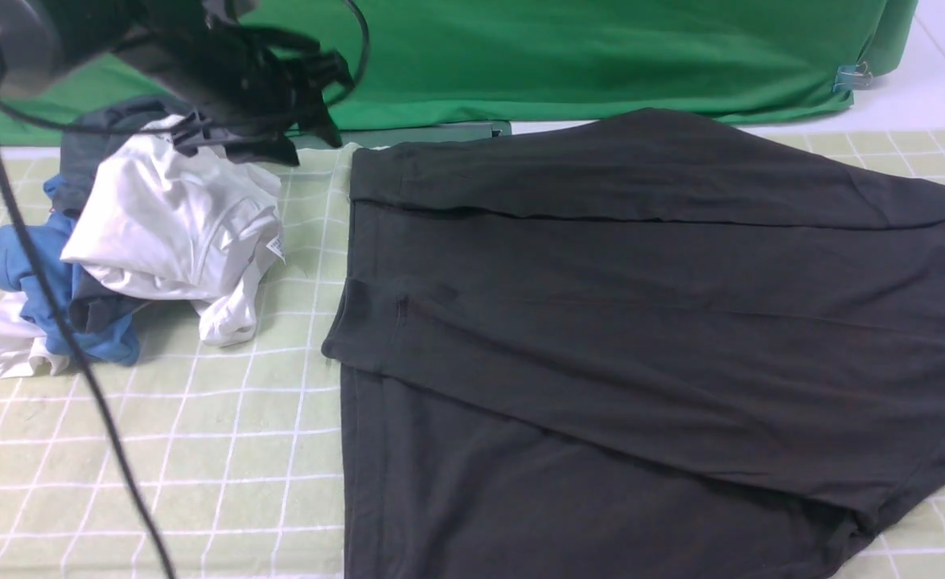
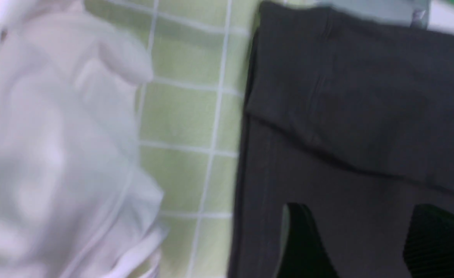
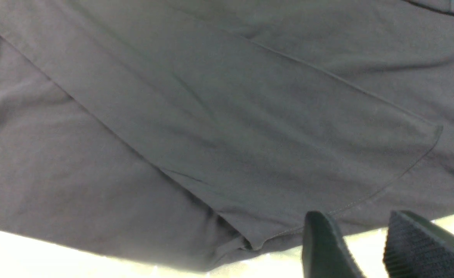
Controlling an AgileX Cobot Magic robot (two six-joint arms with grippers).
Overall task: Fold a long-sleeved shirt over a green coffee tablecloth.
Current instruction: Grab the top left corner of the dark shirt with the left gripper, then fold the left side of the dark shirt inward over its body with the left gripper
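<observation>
The long-sleeved shirt (image 1: 641,322) is black and lies spread over the right and middle of the green coffee tablecloth (image 1: 223,450), with a sleeve folded across its body. My left gripper (image 1: 279,129) hangs blurred above the shirt's far left corner. In the left wrist view this gripper (image 2: 366,235) is open, its fingers wide apart over the shirt (image 2: 366,116) with nothing between them. My right gripper (image 3: 366,247) is open at the shirt's shoulder, holding nothing, and bright tablecloth (image 3: 56,255) shows between its fingers. It is out of the front view.
A crumpled pile with a white shirt (image 1: 174,225) and a blue garment (image 1: 30,265) lies on the left of the cloth, also white in the left wrist view (image 2: 56,154). A plain deep green fabric (image 1: 601,56) hangs behind, with a blue clip (image 1: 850,78).
</observation>
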